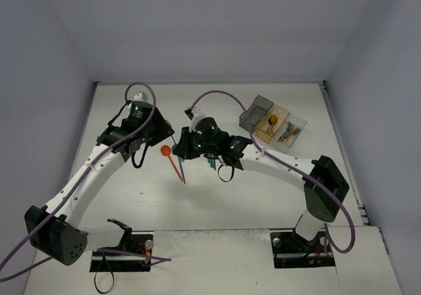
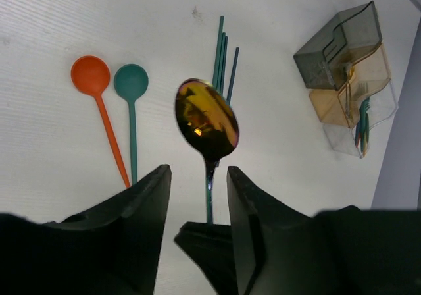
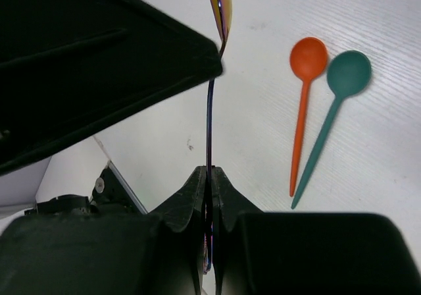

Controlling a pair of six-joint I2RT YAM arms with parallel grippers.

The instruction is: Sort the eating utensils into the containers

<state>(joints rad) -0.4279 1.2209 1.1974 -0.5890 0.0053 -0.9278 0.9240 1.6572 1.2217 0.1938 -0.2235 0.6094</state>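
Observation:
My right gripper (image 3: pixel 210 174) is shut on the thin handle of a shiny gold-tinted metal spoon (image 2: pixel 206 120) and holds it above the table. My left gripper (image 2: pixel 197 171) is open, its jaws on either side of that handle without touching it. An orange spoon (image 2: pixel 90 75) and a teal spoon (image 2: pixel 131 81) lie side by side on the table, and both show in the right wrist view, orange (image 3: pixel 308 56) and teal (image 3: pixel 348 71). Several teal utensils (image 2: pixel 221 54) lie behind the held spoon. The dark grey (image 1: pixel 258 109), orange-tan (image 1: pixel 272 122) and clear (image 1: pixel 291 130) containers stand in a row at the far right.
The two grippers (image 1: pixel 161 135) (image 1: pixel 194 145) meet close together at the table's middle in the top view. The orange-tan and clear containers hold some utensils. Grey walls close the table at the back and sides.

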